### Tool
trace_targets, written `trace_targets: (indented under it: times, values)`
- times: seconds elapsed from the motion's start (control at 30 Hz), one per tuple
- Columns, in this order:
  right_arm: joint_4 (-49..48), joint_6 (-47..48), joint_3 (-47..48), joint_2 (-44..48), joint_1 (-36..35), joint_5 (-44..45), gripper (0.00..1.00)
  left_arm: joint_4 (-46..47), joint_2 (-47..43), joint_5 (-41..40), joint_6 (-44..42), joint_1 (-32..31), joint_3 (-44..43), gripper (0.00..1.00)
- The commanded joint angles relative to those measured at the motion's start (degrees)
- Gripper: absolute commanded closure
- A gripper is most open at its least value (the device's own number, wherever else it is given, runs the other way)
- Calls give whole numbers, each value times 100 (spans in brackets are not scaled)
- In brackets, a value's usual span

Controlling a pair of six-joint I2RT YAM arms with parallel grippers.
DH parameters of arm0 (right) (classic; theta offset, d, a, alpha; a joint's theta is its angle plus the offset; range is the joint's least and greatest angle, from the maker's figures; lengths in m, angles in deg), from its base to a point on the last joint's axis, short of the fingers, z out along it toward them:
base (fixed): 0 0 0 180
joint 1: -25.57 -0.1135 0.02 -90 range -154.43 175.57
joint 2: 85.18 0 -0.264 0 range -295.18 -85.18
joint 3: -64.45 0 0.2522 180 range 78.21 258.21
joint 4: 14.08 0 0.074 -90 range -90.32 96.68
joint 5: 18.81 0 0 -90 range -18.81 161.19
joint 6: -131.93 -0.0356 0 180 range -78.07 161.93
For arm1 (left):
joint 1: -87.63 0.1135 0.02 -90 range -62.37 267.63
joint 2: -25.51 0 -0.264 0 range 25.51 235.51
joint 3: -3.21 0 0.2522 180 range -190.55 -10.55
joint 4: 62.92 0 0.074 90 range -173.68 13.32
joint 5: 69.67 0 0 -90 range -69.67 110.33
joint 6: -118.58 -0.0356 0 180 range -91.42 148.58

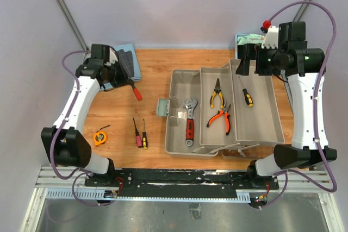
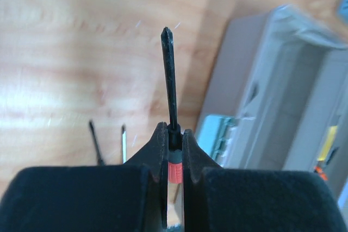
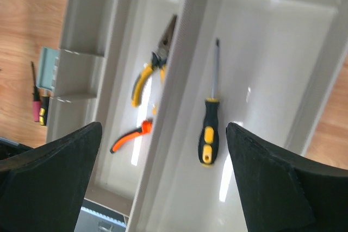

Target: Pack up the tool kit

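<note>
At centre-right of the wooden bench [image 1: 157, 69] sits the toolbox [image 1: 179, 85], opened out into three grey compartments side by side. Its left compartment holds a red-handled wrench [image 1: 190, 123]. Its middle tray holds yellow pliers [image 1: 217, 93] and, nearer the arms, orange pliers [image 1: 220, 117]. Its right tray holds a black-and-yellow screwdriver [image 1: 247, 97], lying alone. Above the far end of that tray, the right fingers [image 3: 65, 172] hang spread wide, holding nothing. Left of the toolbox, two small screwdrivers [image 1: 138, 138] lie side by side on the bench, with an orange tape measure [image 1: 99, 137] further left. Toward the far left corner, the left fingers [image 2: 157, 150] are pressed together on a red screwdriver [image 2: 171, 74]. They pinch it where the handle meets the shaft, and the dark shaft points out beyond the fingertips. Folded cloths [image 1: 128, 61] lie at the far edge, just beside that arm.
</note>
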Motion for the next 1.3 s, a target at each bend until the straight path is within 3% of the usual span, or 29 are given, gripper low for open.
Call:
trace_targets:
  times: [0.0, 0.17, 0.43, 0.8, 1.17, 1.27]
  values:
    - [-803, -187, 330, -211, -101, -963, 1, 702, 89, 586, -341, -21, -1027, 100]
    - [-1719, -446, 387, -470, -747, -1387, 0, 1499, 398, 1835, 105, -157, -1727, 100]
    - [-2785, -474, 391, -1008, -1882, -1939, 7, 3157, 518, 3108, 1092, -461, -1865, 100]
    - [-3561, -134, 393, -1316, -2859, -2047, 15, 3608, 614, 3532, 1489, -678, -1953, 100]
    - [-3739, 12, 732, -1842, -3385, -1806, 20, 3714, 453, 3565, 1581, -922, -1750, 100]
    - [-3810, -20, 835, -1973, -3443, -1795, 30, 3730, 412, 3562, 1576, -984, -1699, 100]
